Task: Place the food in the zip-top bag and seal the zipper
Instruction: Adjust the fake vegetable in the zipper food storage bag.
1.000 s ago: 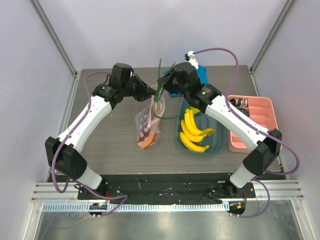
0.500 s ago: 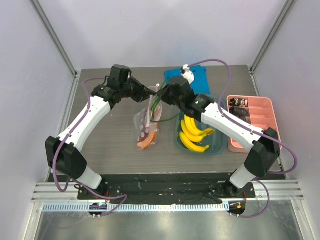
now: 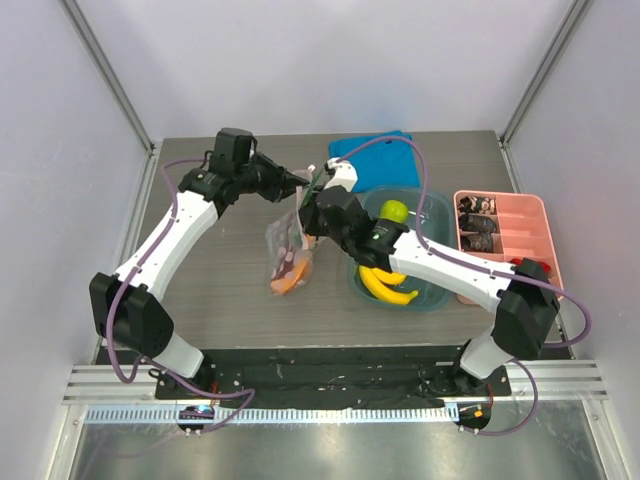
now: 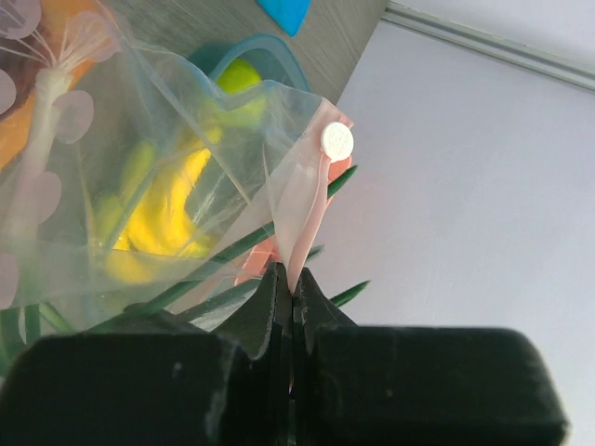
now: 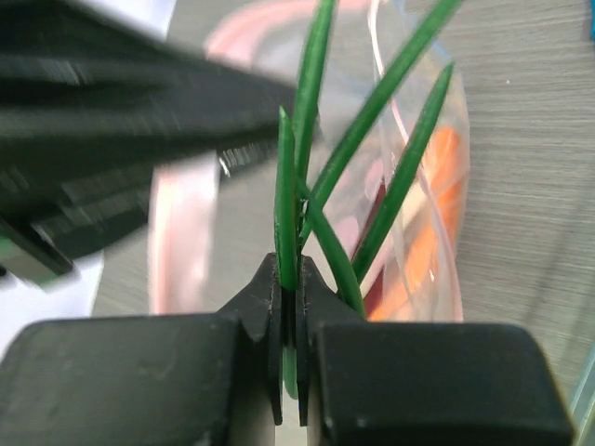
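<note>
The zip-top bag (image 3: 288, 248) hangs upright over the table, and my left gripper (image 3: 297, 184) is shut on the pink zipper strip (image 4: 307, 200) at its mouth. The white slider tab (image 4: 337, 139) sits just above the left gripper (image 4: 294, 277). My right gripper (image 5: 290, 271) is shut on a leaf of the green onion (image 5: 286, 214), right over the open mouth. Its white root end (image 4: 51, 88) is down inside the bag beside the orange pepper (image 5: 426, 237). The banana bunch (image 3: 387, 286) and green pear (image 3: 393, 211) lie in the teal tub (image 3: 432, 262).
A pink divided tray (image 3: 510, 245) with small dark pieces stands at the right. A blue cloth (image 3: 368, 148) lies at the back of the table. My right arm crosses above the tub. Grey walls close in the table on three sides.
My right gripper has swung left and down from the back of the table to the bag's mouth, lowering the green onion in. The pear now shows. The left gripper has held its grip.
</note>
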